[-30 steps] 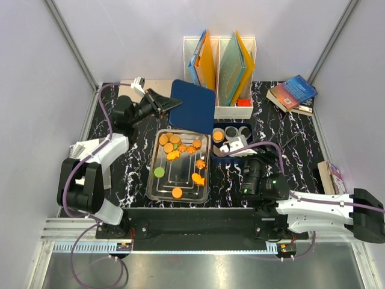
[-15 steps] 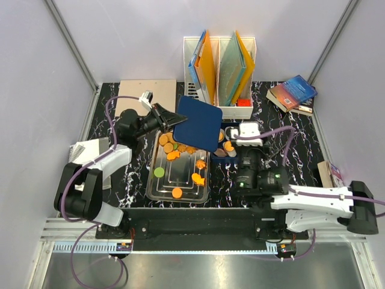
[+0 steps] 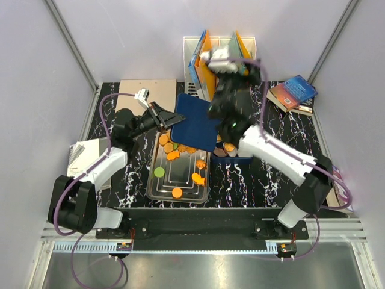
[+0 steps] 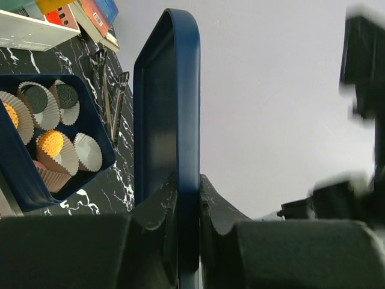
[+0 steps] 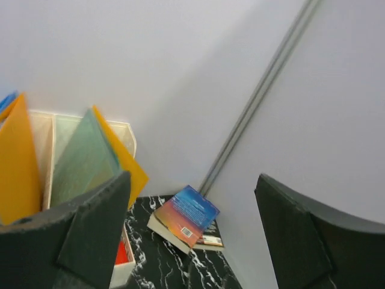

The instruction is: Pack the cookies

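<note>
Many orange cookies (image 3: 174,150) and two green ones lie on a metal tray (image 3: 157,191) at the table's middle. My left gripper (image 3: 170,118) is shut on the edge of a dark blue lid (image 3: 195,122), held tilted above the tray's far end; the left wrist view shows the lid (image 4: 180,90) on edge between the jaws (image 4: 186,189). A blue box (image 4: 18,174) of white paper cups holds orange (image 4: 51,143) and black (image 4: 66,95) cookies. My right gripper (image 3: 240,65) is raised high, open and empty, and faces the back right corner (image 5: 192,232).
A white file holder (image 3: 234,111) with orange and green folders stands at the back. Books (image 3: 293,93) lie at the back right, also in the right wrist view (image 5: 183,220). A tan board (image 3: 147,89) lies at the back left and a notebook (image 3: 78,153) at the left.
My right arm has swung up from the near right of the table to high over the blue box. My left gripper has carried the lid towards the near side, over the tray's far end.
</note>
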Motion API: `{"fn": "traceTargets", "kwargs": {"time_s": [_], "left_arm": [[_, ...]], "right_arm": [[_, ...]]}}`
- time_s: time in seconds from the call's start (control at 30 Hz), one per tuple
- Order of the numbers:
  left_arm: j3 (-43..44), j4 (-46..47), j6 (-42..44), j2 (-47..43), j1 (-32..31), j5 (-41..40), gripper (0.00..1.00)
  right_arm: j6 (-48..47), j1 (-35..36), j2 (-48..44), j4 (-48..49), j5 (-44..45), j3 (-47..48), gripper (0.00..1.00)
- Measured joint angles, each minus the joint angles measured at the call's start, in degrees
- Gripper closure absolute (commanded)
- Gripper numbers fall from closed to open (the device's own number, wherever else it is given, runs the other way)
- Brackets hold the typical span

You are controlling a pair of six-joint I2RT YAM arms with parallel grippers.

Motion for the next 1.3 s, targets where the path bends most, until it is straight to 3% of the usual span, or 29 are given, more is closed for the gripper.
{"fn": "traceTargets", "kwargs": {"time_s": [0.07,0.13,0.2,0.27,0.33,0.4,0.57,0.8,1.0,1.3], "left_arm": [[0.00,-0.11,0.00,-0.22,0.00,0.02,1.00],[0.00,-0.20,-0.02,-0.48,0.00,0.07,1.00],[0.00,-0.17,0.00,-0.76,0.00,0.07,1.00],[-0.04,-0.24,0.02,-1.22,0.00,0.04,1.00],[-0.15,0.00,0.04,-1.57,0.00,0.07,1.00],[-0.44,0.42,0.02,-1.60,0.00,0.07,1.00],[-1.70,0.35,0.00,-1.40,-0.81,0.02,1.00],[-3.63,4.35,-0.22,2.58,-5.81,-1.31,1.00],[-5.35,8.24,-0.44,6.86,-9.53,-4.83,1.00],[-5.55,26.32,-7.43,20.70,-9.62,-9.60,1.00]], "right_arm": [[13.94,-7.34,1.22,-16.17,-3.58,7.85,0.15],[34.38,-16.24,1.46,-37.05,-11.37,17.44,0.16],[51.23,-24.61,0.55,-49.09,-19.76,22.36,0.18],[66.42,-33.62,-3.26,-57.72,-29.70,21.00,0.20],[77.79,-39.67,-8.83,-61.53,-38.16,13.94,0.21],[85.66,-41.35,-14.51,-64.00,-45.51,5.66,0.24],[96.08,-40.24,-23.87,-67.47,-58.99,-11.87,0.34],[105.11,-40.70,-34.16,-68.87,-67.67,-34.97,0.34],[109.02,-42.99,-38.12,-64.78,-69.79,-44.98,0.34],[117.26,-48.68,-39.63,-51.17,-73.07,-59.54,0.34]]}}
